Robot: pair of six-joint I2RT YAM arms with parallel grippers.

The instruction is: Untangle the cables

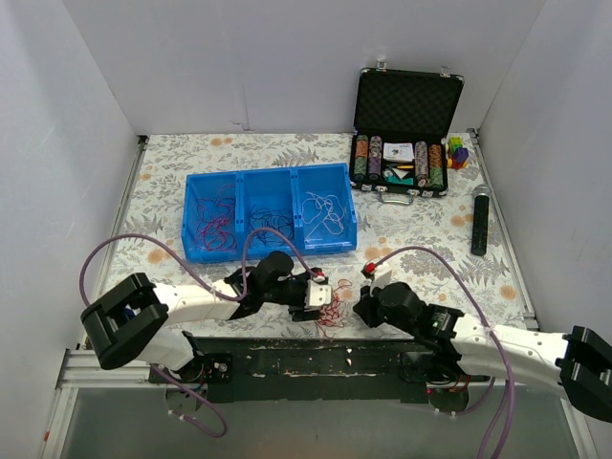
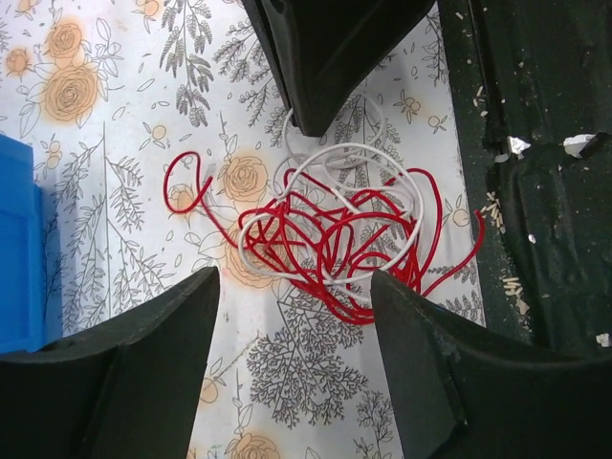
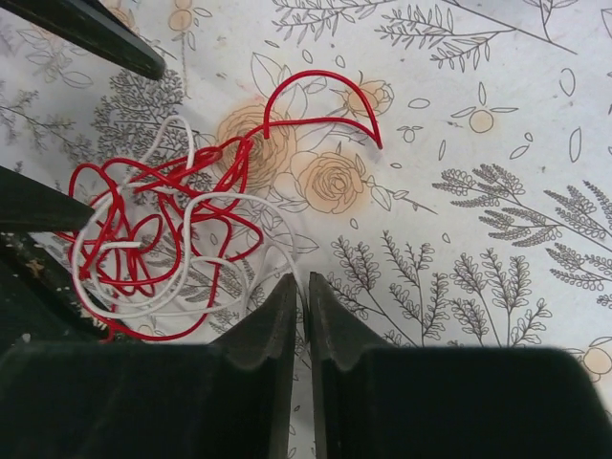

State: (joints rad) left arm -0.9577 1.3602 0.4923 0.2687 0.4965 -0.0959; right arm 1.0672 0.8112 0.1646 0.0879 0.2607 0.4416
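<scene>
L gripper [image 2: 292,279] sits closest in its own wrist view: jaws spread wide, nothing held. Tangle [image 2: 325,229] lies flat on cloth [image 2: 96,239] just past the tips, roughly centred btwn them. It's mostly red wire w/ white wire looped thru it. One red end hooks out to the side away from the rail [image 2: 535,191]; another red end trails toward the rail's edge.

R wrist view: R gripper [image 3: 301,279] has its fingers almost pressed together, only a thin slit, white wire from the tangle in it. Tips are just beside the tangle's white loop. In the L wrist view R's dark tips show at the top, right at the tangle's far edge.

Top view: tangle sits at the near table edge, hard by the rail, btwn the 2 grippers, L on its left, R on its right. Purple hoses [image 1: 122,238] arc above the arms.

Further back is a blue tray [image 1: 271,172] w/ 3 compartments: red cables [image 1: 212,228] left, dark cables [image 1: 268,222] middle, white cables [image 1: 325,208] right, all well apart from the tangle. Open case [image 1: 406,96] w/ chip stacks stands back right, coloured blocks [image 1: 459,153] just beside it, black cylinder [image 1: 480,220] near the right edge.
</scene>
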